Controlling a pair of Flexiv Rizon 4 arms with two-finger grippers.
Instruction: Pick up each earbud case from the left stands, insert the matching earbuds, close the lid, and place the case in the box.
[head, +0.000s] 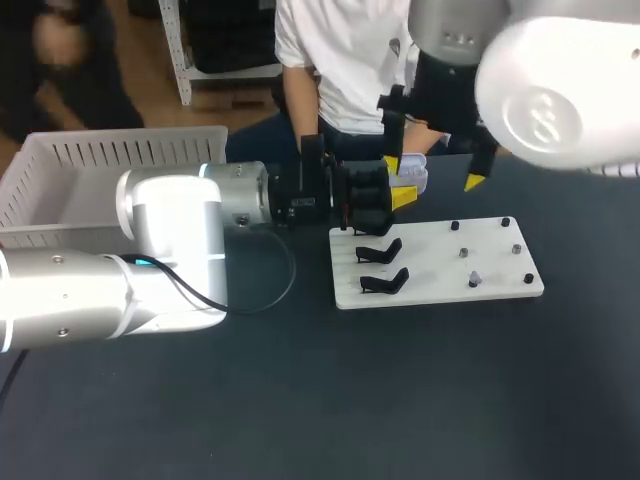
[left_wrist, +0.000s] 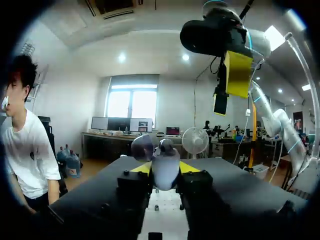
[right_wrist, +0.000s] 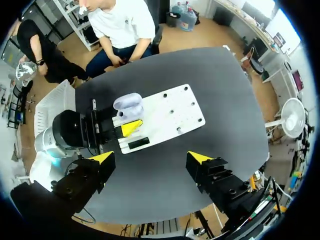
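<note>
Left pincer (left_wrist: 165, 171) clamped the open-lidded earbud case (right_wrist: 128, 104) just over the white board (head: 440, 270) by the black stands (head: 383, 266), right pincer (right_wrist: 151, 158) hung spread and empty above; looked best to keep the case level and steady while the right fetches a matching earbud.

Head cam: above and behind, looking down on table (head: 300, 400). Left wrist cam: low, level, close on earbud case (left_wrist: 165, 167). Right wrist cam: high, facing straight down. All three share white board (head: 440, 262).
</note>
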